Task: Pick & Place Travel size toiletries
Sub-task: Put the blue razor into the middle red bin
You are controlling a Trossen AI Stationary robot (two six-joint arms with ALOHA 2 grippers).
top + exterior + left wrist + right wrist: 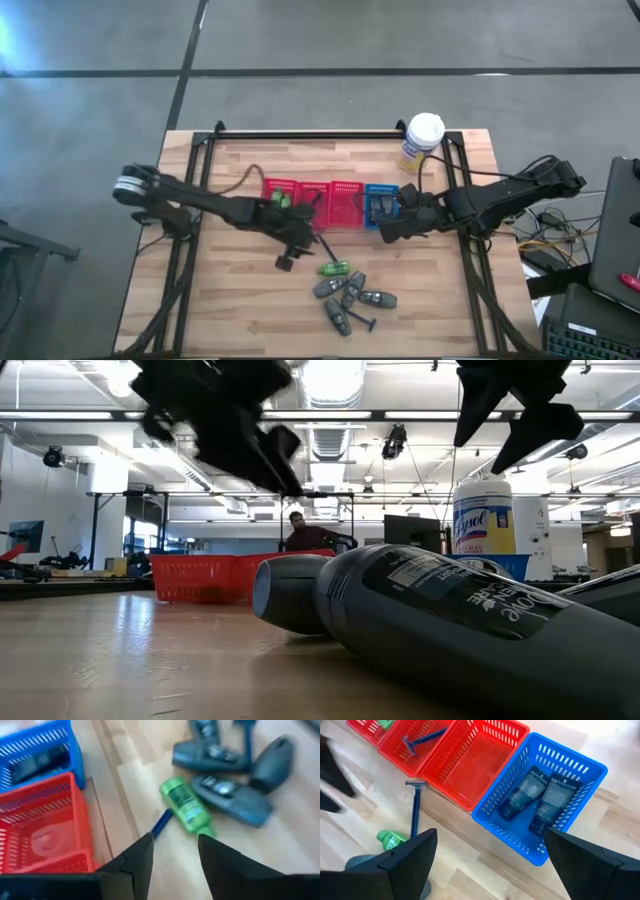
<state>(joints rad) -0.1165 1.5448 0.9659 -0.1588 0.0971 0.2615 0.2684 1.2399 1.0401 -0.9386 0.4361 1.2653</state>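
Note:
Several dark grey tubes [352, 292], a green bottle [335, 268] and a thin T-shaped stick [362, 321] lie loose on the wooden table, near its front. My left gripper [175, 855] hovers open above the table, between the baskets and this pile, pointing down at the green bottle [186, 810] and a blue stick [161, 822]; nothing is between its fingers. My right gripper [495, 865] hangs wide open above the blue basket [540, 800], which holds two grey tubes [522, 792]. One red basket [415, 745] holds a blue stick; another [280, 192] holds two green bottles.
Three red baskets and a blue one [381, 203] stand in a row across the table's middle. A tall yellow canister with a white lid [423, 140] stands at the far right corner. A person sits in the room behind the table [305, 532]. Bare wood lies at the near left.

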